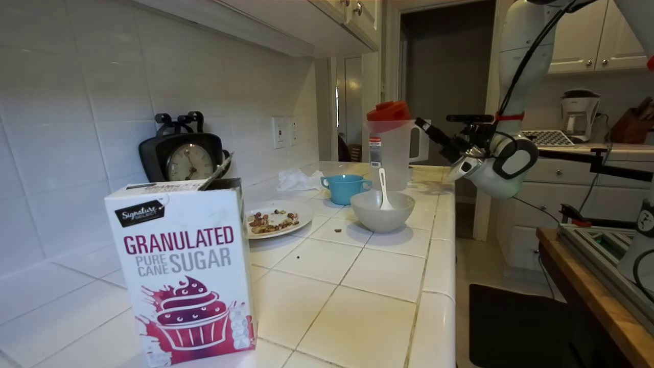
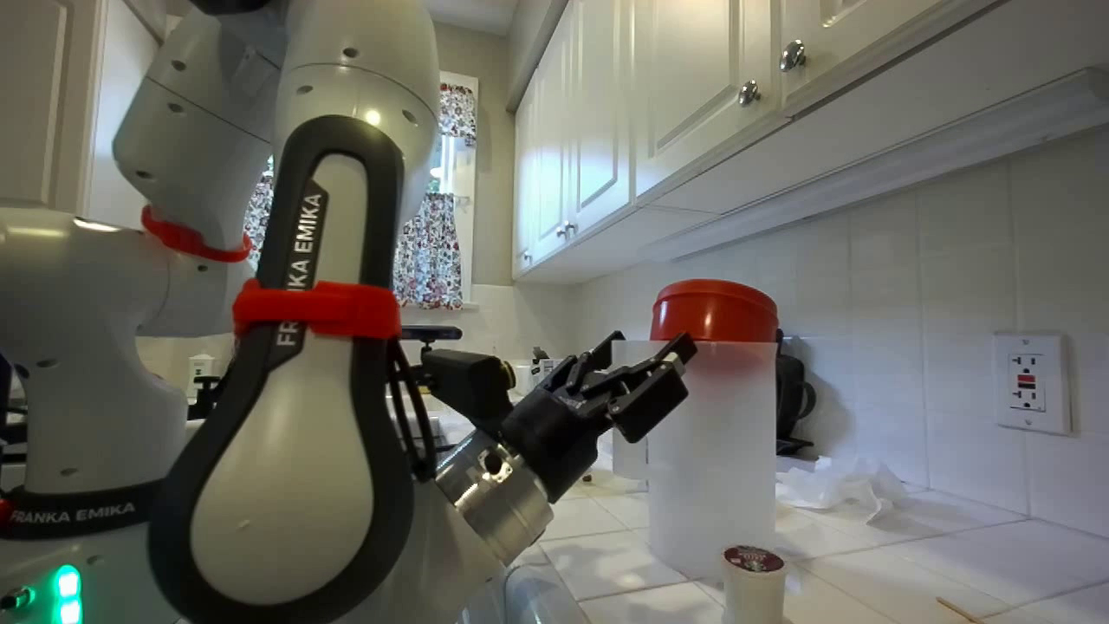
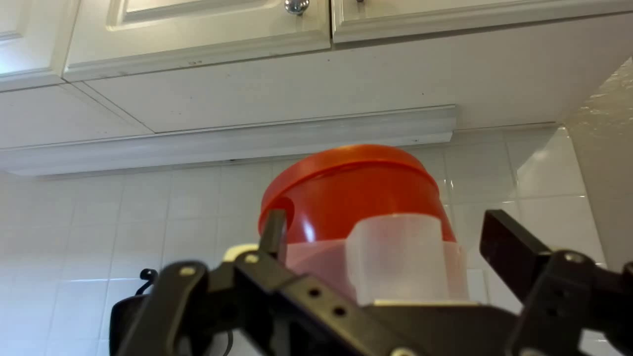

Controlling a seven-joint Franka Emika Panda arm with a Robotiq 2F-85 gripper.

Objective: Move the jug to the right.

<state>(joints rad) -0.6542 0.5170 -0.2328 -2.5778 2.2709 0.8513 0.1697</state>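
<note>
Looks like a home kitchen, judging by the tiled counter (image 1: 370, 286), the white cabinets (image 2: 697, 95) above that counter, the box of granulated sugar (image 1: 184, 276) on it, and the coffee maker (image 1: 579, 115) and knife block (image 1: 631, 128) well apart from it.

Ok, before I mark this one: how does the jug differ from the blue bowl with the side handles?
The jug is tall and upright in form; the blue bowl is low and squat. The jug's wall is whitish and translucent, while the blue bowl's looks opaque. The jug carries a red lid; the blue bowl shows none. Both stand upright on the tiled counter.
</note>
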